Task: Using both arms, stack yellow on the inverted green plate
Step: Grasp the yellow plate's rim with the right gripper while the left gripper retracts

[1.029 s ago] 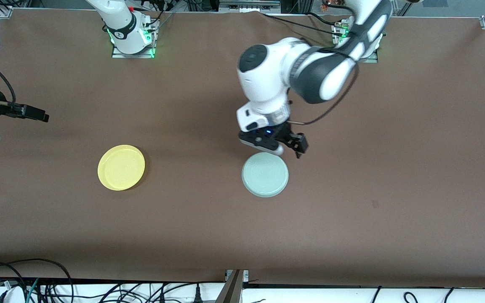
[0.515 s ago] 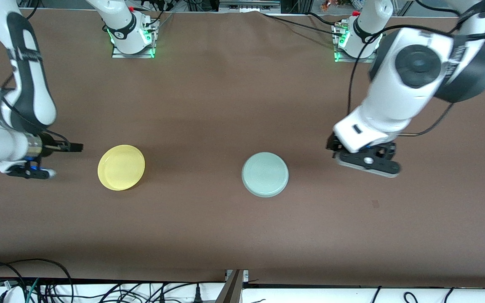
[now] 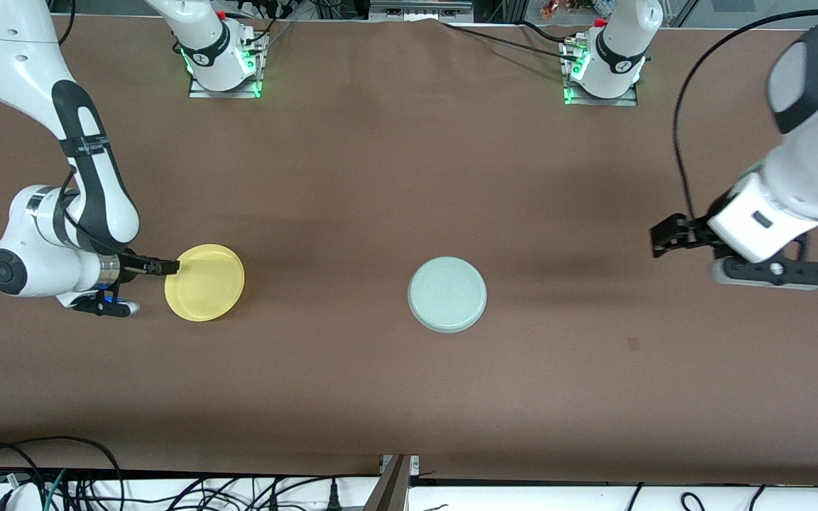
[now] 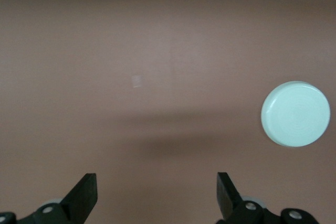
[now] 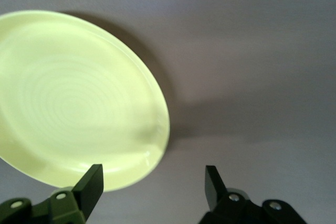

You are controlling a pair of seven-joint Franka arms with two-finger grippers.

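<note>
**Right gripper at the yellow plate's rim, left gripper moving away wide open over bare table**

The round, shallow, bright yellow plastic plate (image 3: 204,282) lies rim-up on the brown table (image 3: 409,383), toward the right arm's end; the round, pale mint-green plate (image 3: 447,294) sits upside down near the middle of the table, its ringed underside showing, well apart from the yellow one and about level with it in depth.

The black two-finger right gripper (image 3: 160,267) is low at the edge of the yellow plate on the side away from the green plate; in the right wrist view its fingers (image 5: 92,184) are spread apart, one over the plate's rim (image 5: 79,114) and the other over bare table, holding nothing.

The black two-finger left gripper (image 3: 667,235) is over bare table toward the left arm's end, well clear of the green plate; the left wrist view shows its fingers (image 4: 85,194) wide apart and empty, with the green plate (image 4: 295,114) off to one side.
</note>
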